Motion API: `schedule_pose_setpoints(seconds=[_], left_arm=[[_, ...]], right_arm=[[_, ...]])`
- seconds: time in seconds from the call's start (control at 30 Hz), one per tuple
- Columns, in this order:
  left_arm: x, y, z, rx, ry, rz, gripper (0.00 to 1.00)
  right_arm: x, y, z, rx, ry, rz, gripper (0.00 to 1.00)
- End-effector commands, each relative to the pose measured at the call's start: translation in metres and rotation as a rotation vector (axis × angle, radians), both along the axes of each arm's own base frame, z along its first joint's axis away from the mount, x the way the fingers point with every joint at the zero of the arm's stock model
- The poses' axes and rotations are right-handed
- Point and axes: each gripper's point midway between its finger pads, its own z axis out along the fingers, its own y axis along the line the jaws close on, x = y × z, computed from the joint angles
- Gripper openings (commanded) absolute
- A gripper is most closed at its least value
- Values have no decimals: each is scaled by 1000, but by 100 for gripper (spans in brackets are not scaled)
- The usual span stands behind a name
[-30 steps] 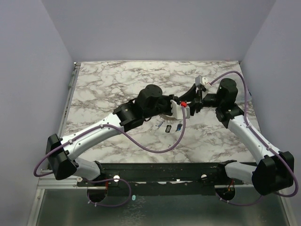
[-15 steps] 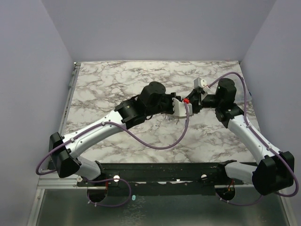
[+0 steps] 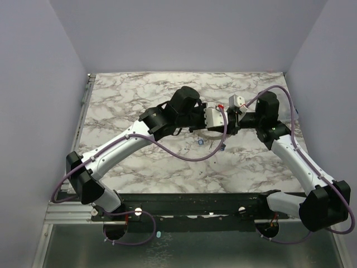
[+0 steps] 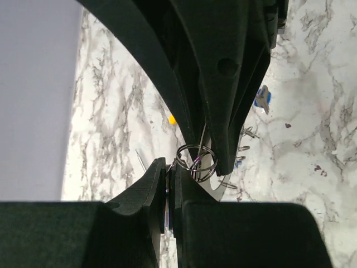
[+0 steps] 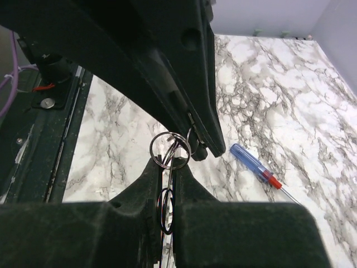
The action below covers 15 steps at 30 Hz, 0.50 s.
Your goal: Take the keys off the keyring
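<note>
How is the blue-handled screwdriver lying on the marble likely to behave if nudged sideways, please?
The screwdriver would probably roll: its handle looks round and the marble table looks smooth. Being slim, it likely feels light and stiff.

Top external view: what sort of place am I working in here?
Probably a purpose-built robot test cell: a marble-patterned tabletop, plain lilac walls boxing it on three sides, and a black mounting rail along the near edge.

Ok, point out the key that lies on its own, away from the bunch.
The blue-headed key lying flat on the marble, upper right in the left wrist view. The other keys poke out together from behind the dark finger.
</note>
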Motion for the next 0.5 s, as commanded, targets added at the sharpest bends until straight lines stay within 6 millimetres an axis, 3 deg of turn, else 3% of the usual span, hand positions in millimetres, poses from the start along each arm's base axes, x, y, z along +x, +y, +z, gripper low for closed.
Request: schedule_pose_setpoints(seconds=[0.0, 0.17, 0.27, 0.3, 0.4, 0.47], left_arm=[[-3, -2, 2, -30, 136, -8, 0], [-6, -8, -7, -44, 257, -8, 0], [-3, -10, -3, -78, 312, 11, 0], [-2, -11, -2, -87, 330, 16, 0], [-1, -9, 4, -114, 358, 29, 0], [-2, -8, 6, -113, 358, 31, 0]], right_arm=[[-12, 1, 21, 7, -91, 72, 0], [-16, 2, 26, -6, -134, 100, 0], [-15, 2, 25, -16, -134, 96, 0], [-15, 2, 24, -18, -124, 93, 4], [-12, 1, 18, -29, -62, 61, 32], [-10, 0, 13, -40, -25, 34, 45]])
